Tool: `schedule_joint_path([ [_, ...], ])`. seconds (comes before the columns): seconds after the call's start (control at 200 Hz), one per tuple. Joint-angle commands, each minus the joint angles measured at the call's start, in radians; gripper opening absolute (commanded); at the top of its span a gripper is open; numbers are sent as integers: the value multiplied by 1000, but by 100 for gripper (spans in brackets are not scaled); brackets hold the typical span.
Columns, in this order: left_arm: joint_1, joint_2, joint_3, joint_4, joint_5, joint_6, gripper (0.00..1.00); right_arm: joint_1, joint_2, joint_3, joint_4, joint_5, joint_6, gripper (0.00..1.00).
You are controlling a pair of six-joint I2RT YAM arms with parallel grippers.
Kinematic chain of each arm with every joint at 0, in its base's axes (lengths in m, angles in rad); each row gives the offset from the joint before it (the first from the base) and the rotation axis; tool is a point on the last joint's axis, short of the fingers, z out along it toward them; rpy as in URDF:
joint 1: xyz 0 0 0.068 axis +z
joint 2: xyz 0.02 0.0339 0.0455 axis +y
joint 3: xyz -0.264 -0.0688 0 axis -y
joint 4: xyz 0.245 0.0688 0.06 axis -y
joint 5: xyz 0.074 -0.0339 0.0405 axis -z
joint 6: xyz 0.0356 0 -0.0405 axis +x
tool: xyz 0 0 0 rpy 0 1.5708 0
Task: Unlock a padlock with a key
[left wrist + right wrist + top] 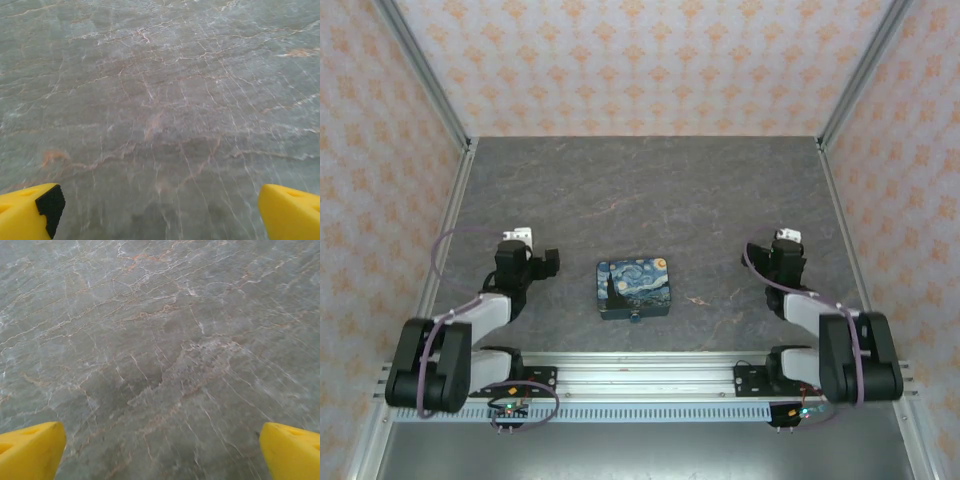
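Left claw point(157, 212) and right claw point(161, 450) gape empty (jaws wide apart); box point(634, 287) lies between.

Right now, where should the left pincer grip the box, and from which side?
Probably from above: close the left pincer across the near and far edges of the box. It lies flat on the table, printed face up, so only those thin side walls oppose each other.

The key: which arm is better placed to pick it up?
Can't tell. No key is in view on the table, and the right gripper is open. The left gripper is also open.
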Motion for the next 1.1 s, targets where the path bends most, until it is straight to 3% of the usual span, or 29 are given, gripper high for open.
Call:
schedule_joint_path([
  [0.0,-23,262,145,350,-114,66,100,22,267,129,372,62,-67,99],
  [1.011,-10,259,145,351,-94,60,100,6,258,132,364,65,-41,99],
  [1.096,-7,226,188,255,-136,38,100,5,210,160,275,65,-42,99],
])
